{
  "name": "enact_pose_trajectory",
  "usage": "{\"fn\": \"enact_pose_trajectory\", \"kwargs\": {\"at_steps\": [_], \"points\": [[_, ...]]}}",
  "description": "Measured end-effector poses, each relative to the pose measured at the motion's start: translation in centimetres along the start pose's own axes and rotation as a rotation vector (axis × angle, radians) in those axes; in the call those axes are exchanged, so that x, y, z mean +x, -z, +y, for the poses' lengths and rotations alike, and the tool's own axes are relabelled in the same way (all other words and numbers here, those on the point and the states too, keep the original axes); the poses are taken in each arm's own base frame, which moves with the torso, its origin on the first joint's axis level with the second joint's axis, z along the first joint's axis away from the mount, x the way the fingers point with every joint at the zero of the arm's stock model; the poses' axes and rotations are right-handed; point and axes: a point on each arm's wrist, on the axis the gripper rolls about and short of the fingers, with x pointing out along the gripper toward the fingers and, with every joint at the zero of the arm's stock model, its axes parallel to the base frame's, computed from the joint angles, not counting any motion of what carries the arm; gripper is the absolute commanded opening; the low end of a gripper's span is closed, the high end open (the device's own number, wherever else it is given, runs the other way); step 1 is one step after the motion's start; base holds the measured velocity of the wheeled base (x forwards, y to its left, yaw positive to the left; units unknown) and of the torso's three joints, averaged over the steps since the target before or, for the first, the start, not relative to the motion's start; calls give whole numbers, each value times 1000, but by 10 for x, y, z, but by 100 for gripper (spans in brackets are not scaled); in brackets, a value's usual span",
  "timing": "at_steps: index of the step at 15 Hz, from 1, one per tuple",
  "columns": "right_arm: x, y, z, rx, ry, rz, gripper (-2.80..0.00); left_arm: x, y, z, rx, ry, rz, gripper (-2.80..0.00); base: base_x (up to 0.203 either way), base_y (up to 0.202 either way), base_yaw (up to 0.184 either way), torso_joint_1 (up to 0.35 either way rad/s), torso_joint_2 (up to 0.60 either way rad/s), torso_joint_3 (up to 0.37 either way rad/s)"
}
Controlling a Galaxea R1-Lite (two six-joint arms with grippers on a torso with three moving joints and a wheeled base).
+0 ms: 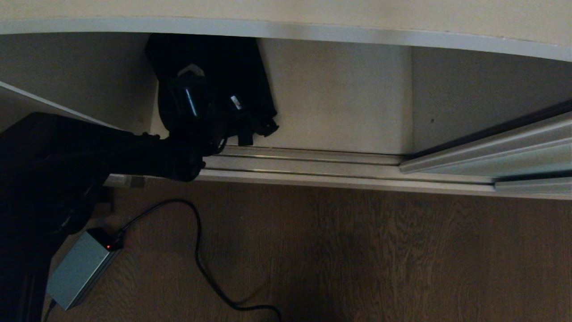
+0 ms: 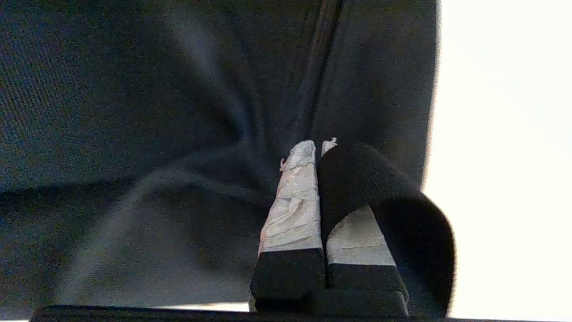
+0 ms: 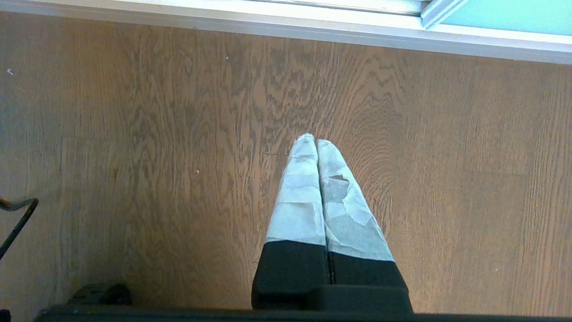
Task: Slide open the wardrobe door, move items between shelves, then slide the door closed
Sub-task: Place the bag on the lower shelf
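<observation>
1. Head view: your left gripper (image 1: 210, 117) reaches over the floor track (image 1: 313, 167) into the wardrobe, in front of the black bag (image 1: 250, 76), which lies beyond the track, under the shelf edge (image 1: 313, 33). The sliding door (image 1: 500, 152) stands on the track's right end.
2. Left wrist view: your taped fingers (image 2: 295, 201) are clenched together on the bag (image 2: 134, 112); a wide black strap (image 2: 366, 174) loops over one finger, and the fabric bunches at the tips.
3. Right wrist view: your right gripper (image 3: 316, 142) is clenched on nothing above the wooden floor (image 3: 134, 156), well short of the track (image 3: 268, 20).
</observation>
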Motion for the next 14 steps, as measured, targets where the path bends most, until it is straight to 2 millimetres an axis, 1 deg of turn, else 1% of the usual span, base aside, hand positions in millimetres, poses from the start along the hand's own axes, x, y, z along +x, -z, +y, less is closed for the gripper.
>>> {"fn": "enact_pose_trajectory", "kwargs": {"at_steps": [2,6,8,11,12,14], "points": [[0,0,0,0,-1,0,-280,0,-5,-2,-92,5,-1,-280,0,0,0,0,0,0],[0,0,0,0,0,0,-280,2,-1,-1,-268,-9,35,-280,0,0,0,0,0,0],[0,0,0,0,-1,0,-280,2,2,-1,-274,-14,80,-280,0,0,0,0,0,0],[0,0,0,0,0,0,-280,-3,16,-3,-282,20,217,-280,0,0,0,0,0,0],[0,0,0,0,0,0,-280,-4,18,-4,-278,18,233,-280,0,0,0,0,0,0],[0,0,0,0,0,0,-280,-4,13,-6,-259,32,212,-280,0,0,0,0,0,0]]}}
